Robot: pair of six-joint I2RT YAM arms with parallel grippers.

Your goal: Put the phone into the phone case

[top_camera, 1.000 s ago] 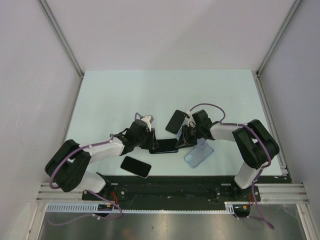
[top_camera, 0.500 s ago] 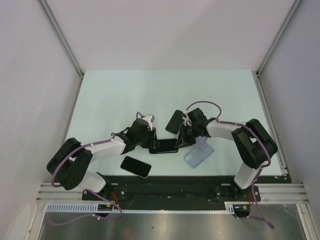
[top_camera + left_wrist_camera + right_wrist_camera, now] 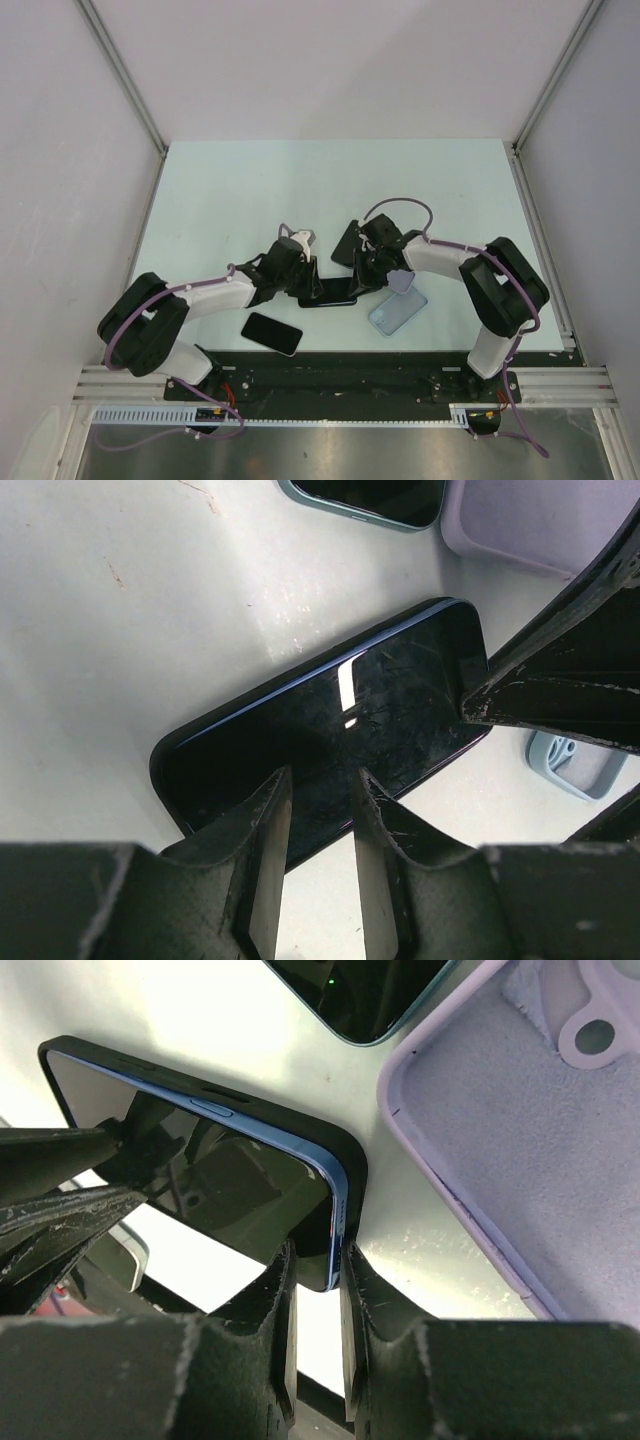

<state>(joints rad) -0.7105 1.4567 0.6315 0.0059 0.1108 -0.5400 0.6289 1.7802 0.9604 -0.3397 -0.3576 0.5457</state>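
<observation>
A black phone (image 3: 330, 293) with a blue side band (image 3: 336, 1210) lies near the front middle of the table, its edge inside a black phone case (image 3: 352, 1175). My right gripper (image 3: 318, 1255) is shut on the phone's right end, pinching the blue band and the case lip together; it also shows in the top view (image 3: 358, 283). My left gripper (image 3: 320, 780) stands over the phone's (image 3: 330, 715) near long edge at its left half, jaws a narrow gap apart with nothing between them; it also shows in the top view (image 3: 311, 288).
A lilac case (image 3: 500, 1130) lies open side up just right of the phone, mostly under my right arm. A teal-edged phone (image 3: 346, 243) lies behind. A pale blue case (image 3: 396, 312) and another dark phone (image 3: 272, 333) lie near the front edge.
My right gripper has moved a little left onto the phone's end. My left gripper has edged right along the phone. The phone itself has hardly shifted.
</observation>
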